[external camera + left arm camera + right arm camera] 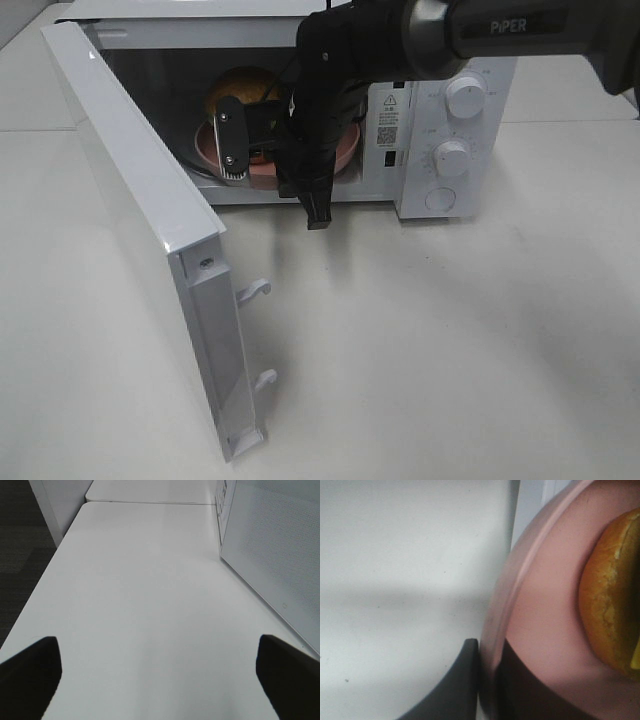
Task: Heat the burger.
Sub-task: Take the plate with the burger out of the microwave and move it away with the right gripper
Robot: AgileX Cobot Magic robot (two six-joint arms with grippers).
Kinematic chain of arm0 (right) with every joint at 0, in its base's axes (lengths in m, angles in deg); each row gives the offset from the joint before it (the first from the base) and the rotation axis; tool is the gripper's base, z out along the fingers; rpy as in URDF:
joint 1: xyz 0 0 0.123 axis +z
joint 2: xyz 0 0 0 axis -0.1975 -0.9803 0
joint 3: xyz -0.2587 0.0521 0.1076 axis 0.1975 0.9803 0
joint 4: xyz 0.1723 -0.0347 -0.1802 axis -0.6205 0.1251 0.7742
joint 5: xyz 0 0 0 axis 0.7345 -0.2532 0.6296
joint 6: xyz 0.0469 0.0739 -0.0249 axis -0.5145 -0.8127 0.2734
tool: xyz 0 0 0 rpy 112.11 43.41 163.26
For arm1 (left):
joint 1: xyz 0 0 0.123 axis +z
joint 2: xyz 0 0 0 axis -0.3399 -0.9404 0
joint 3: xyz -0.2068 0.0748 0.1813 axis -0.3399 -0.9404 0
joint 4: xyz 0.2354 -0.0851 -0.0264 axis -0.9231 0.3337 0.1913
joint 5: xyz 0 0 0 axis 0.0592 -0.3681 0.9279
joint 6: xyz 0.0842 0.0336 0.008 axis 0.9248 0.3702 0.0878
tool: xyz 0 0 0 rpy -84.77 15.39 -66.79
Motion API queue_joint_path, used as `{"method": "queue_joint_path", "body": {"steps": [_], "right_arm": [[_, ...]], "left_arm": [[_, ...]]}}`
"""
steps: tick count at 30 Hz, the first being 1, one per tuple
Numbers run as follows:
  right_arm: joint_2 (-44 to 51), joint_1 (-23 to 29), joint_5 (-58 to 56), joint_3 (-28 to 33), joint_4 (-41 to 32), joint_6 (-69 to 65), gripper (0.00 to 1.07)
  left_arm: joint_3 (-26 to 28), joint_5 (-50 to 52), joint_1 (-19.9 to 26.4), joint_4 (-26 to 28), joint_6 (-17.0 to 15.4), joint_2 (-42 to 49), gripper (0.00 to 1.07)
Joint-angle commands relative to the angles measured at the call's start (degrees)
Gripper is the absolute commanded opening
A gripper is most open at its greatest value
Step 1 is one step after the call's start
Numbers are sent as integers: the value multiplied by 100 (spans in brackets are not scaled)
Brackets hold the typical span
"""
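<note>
Door: microwave door [140, 230] swung wide open at the lower left of the exterior high view, nearest the camera, two latch hooks showing on its edge.
Burger: burger [243, 88] sits on the pink plate [345, 148] inside the microwave [470, 165] cavity, upper centre of the exterior high view; the right wrist view shows the golden bun [612, 595] at the right edge of the frame, well in from the plate rim [512, 605].
Right gripper: right gripper [487, 680] pressed together on the plate rim, one finger under it and one over; burger itself not touched.
Left gripper: left gripper [159, 675] spread wide, holding nothing, over bare table [145, 590] beside the microwave's side wall.
Step in hand: judged to be seating the plate in the cavity.
Doing it well: keep the plate level so the burger does not slide; set it fully onto the cavity floor, clear of the door sill, before letting go; part the fingers and draw straight back out without catching the rim.
Remaining: door not yet shut; knobs [452, 158] on the right panel not yet turned.
</note>
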Motion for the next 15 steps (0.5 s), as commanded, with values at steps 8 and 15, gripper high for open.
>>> {"method": "queue_joint_path", "body": {"steps": [8, 15], "right_arm": [[579, -11, 264, 647, 160, 493, 0], [1066, -23, 1054, 1404, 372, 498, 0]], "left_arm": [[0, -6, 11, -6, 0, 86, 98], [0, -6, 11, -6, 0, 86, 98]]}}
